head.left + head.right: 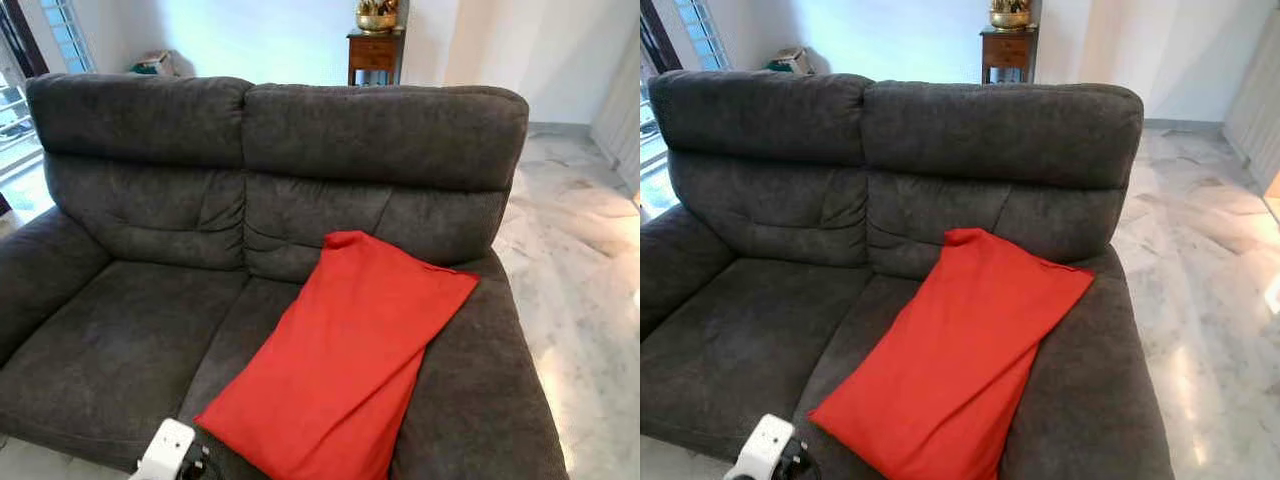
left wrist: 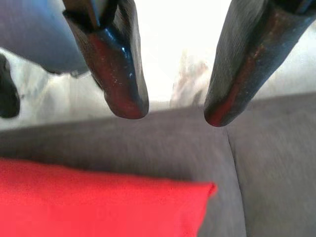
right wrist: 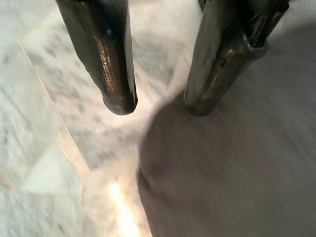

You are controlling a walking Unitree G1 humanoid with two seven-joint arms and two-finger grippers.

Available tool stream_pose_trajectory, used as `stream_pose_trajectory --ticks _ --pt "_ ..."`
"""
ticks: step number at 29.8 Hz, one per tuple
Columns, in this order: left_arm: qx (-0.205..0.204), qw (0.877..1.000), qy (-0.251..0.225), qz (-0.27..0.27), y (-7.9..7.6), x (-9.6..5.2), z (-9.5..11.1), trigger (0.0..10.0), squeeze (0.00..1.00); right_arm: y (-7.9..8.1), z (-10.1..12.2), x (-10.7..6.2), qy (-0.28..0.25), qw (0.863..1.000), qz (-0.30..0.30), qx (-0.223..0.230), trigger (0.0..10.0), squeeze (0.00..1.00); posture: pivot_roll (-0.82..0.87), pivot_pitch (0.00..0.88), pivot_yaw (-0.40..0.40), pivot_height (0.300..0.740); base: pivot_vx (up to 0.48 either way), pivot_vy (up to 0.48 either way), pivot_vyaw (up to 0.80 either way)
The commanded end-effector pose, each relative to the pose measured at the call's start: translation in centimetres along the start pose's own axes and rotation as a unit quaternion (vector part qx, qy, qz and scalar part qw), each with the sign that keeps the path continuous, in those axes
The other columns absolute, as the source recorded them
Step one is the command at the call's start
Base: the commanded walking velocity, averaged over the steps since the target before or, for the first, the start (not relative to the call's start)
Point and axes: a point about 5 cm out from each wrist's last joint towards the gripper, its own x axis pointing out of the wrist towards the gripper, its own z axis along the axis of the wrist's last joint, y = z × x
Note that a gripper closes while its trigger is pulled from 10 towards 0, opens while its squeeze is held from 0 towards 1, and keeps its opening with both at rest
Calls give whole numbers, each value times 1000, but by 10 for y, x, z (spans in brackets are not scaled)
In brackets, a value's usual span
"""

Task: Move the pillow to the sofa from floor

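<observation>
Already the red pillow (image 1: 340, 365) lies slanted on the sofa (image 1: 140, 340), its low corner at the seat's front edge, so a nudge could tip it back onto the marble floor (image 1: 580, 300); a side table (image 1: 1008, 50) stands well behind. Seen from its wrist, the left gripper (image 2: 170, 111) hangs spread and empty just above the pillow's corner, likeliest to snag it. Meanwhile the right gripper (image 3: 158, 106) is spread too, over the sofa's armrest (image 3: 232, 173).

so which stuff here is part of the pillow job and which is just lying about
Part of the job:
red pillow, lying on the sofa seat
grey sofa
left tool, open

Just lying about:
wooden side table
gold bowl on it
</observation>
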Motion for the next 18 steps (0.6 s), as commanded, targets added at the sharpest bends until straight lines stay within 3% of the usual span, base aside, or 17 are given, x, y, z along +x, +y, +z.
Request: stream_pose_trajectory --ticks 1,7,18 --pt "15 1000 20 -1 -2 -1 -9 10000 0 -1 -9 -2 15 1000 -2 -3 10000 0 -14 0 79 740 0 0 0" --pt "5 997 73 -3 -10 -4 -31 10000 0 13 -21 -6 32 996 44 -72 10000 0 -23 0 71 740 0 0 0" --pt "-15 995 101 18 -13 -5 -43 10000 0 28 1 0 4 992 84 -92 10000 0 -28 0 56 740 0 0 0"
